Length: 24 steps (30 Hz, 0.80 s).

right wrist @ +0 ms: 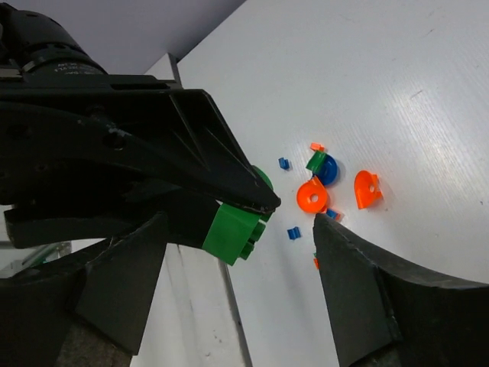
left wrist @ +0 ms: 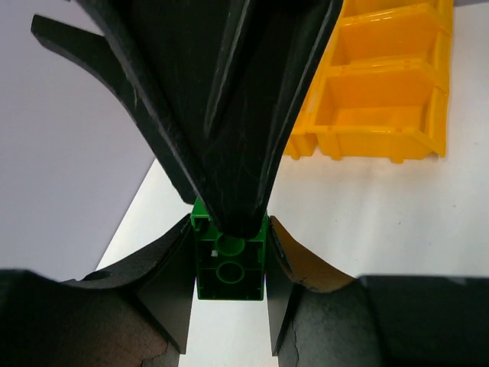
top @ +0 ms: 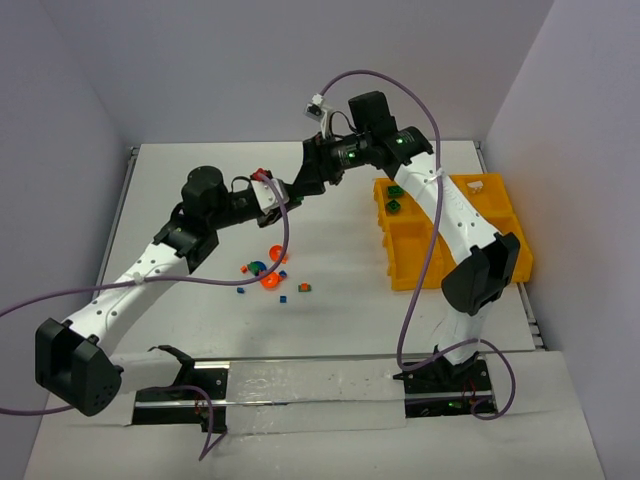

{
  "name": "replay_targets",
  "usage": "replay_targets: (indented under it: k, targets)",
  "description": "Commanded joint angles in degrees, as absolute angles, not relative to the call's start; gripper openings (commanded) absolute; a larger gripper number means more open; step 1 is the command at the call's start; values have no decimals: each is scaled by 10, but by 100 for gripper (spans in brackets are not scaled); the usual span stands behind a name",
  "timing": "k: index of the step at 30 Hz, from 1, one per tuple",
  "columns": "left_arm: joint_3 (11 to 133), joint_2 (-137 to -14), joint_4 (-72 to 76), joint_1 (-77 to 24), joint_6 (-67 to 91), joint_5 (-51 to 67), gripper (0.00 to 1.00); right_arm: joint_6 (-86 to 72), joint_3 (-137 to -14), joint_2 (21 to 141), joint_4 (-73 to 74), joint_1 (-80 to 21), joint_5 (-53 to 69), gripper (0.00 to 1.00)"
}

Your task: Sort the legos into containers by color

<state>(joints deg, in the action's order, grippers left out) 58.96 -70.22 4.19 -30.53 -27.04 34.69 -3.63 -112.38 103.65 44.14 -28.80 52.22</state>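
My left gripper (left wrist: 229, 294) is shut on a green brick (left wrist: 229, 267), held in the air above the table's back middle. In the right wrist view, the right gripper (right wrist: 241, 222) stands open with one finger on each side of that green brick (right wrist: 233, 229), and gaps show on both sides. The two grippers meet tip to tip, left (top: 285, 193) and right (top: 303, 184). Loose legos (top: 268, 272) lie on the table below: orange dish shapes (right wrist: 312, 196), a blue round piece (right wrist: 328, 170) and small blue bits (right wrist: 293, 233). The yellow-orange tray of containers (top: 455, 235) sits at the right, with green pieces (top: 396, 200) in a far compartment.
The tray (left wrist: 382, 115) lies beyond the held brick in the left wrist view. Grey walls close in the table at the back and both sides. Purple cables loop over both arms.
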Motion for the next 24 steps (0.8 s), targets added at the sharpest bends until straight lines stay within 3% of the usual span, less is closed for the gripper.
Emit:
replay_targets:
  k: [1,8,13,15,16,18,19,20,24]
  targets:
    - [615,-706,80,-314,-261,341,4,-47,-1122,1044,428,-297,516,73]
    - [618,-709,87,-319,-258,327,5,-56,-1119,1049,427,-297,513,39]
    - [616,-711,96,-322,-255,301,12,-51,-1109,1045,430,-297,518,2]
    - [615,-714,103,-323,-246,274,35,-46,-1109,1042,431,-294,506,0]
    - [615,-714,103,-323,-244,269,38,-46,-1110,1042,431,-292,505,0]
    - [617,-718,101,-322,-231,239,60,-46,-1114,1041,431,-283,499,0]
    - [621,-721,97,-322,-218,218,84,-45,-1117,1041,431,-275,496,0]
    - [624,-722,87,-322,-213,206,96,-43,-1119,1042,432,-263,491,0]
    - [627,-718,67,-319,-196,166,99,-18,-1115,1038,449,-220,469,0]
